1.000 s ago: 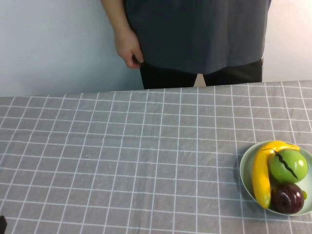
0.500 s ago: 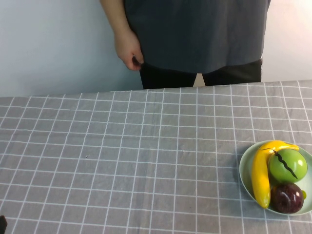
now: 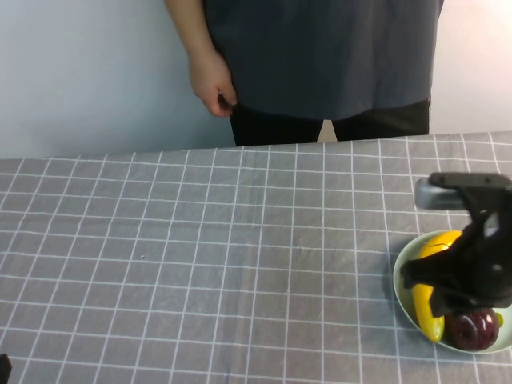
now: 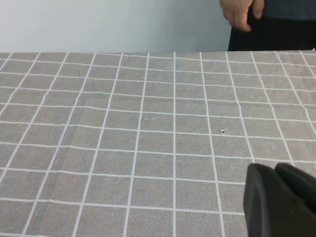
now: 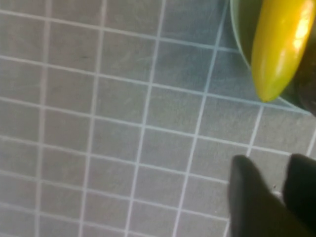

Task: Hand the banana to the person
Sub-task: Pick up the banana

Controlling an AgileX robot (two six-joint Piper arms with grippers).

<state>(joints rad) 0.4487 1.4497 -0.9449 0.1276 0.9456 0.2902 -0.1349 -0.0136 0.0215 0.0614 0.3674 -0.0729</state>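
The left gripper (image 4: 281,200) sits parked above the near left corner of the grey checked tablecloth (image 3: 240,240), its dark fingers pressed together. Over by the near right edge, the right gripper (image 5: 274,195) hangs above the pale green round plate (image 3: 400,280), fingers nearly together with nothing between them. The long glossy yellow banana (image 3: 426,296) lies on that plate, right beside a dark purple round fruit (image 3: 472,328), partly hidden by the arm. At the far edge stands the person in a dark grey shirt (image 3: 320,56), hand hanging loosely curled.
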